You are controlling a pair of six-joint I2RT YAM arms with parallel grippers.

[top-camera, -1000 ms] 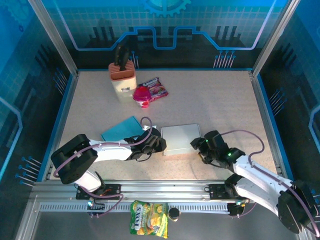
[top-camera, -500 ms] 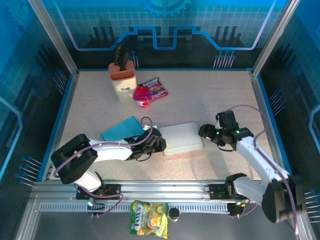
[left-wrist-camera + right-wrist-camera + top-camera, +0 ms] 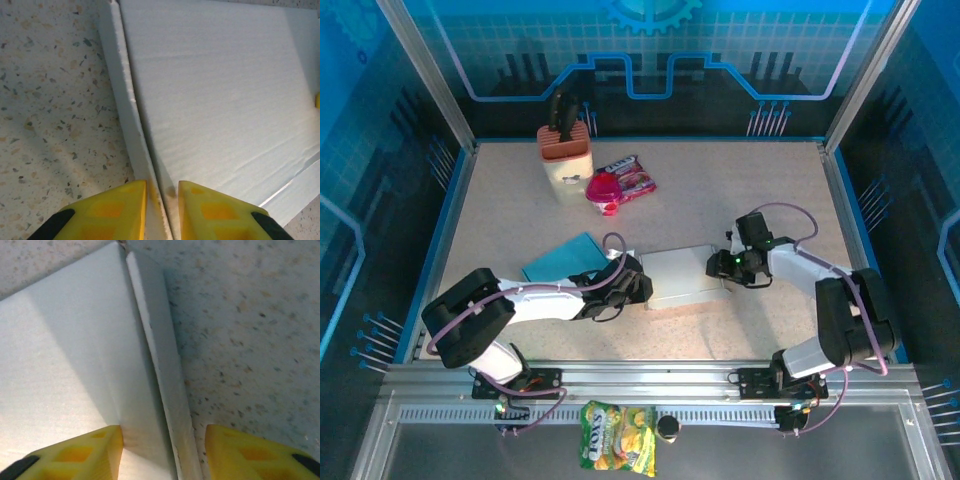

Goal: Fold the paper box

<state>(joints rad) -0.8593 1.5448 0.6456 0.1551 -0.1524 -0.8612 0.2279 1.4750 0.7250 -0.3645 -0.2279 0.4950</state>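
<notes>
Paper box [image 3: 215, 100] wall pinched in left hand [image 3: 162, 195]; right hand [image 3: 162, 440] straddles opposite wall, parted.

The right gripper [image 3: 718, 268] has swung in astride the paper box [image 3: 680, 273] edge

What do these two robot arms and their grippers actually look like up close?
The left arm and right arm have white tube-like links and chunky black joints. A thin mauve cable loops along each. Small green lights glow on the right one. The gripper fingers are bright yellow plastic with hollow pockets, black further back.
</notes>
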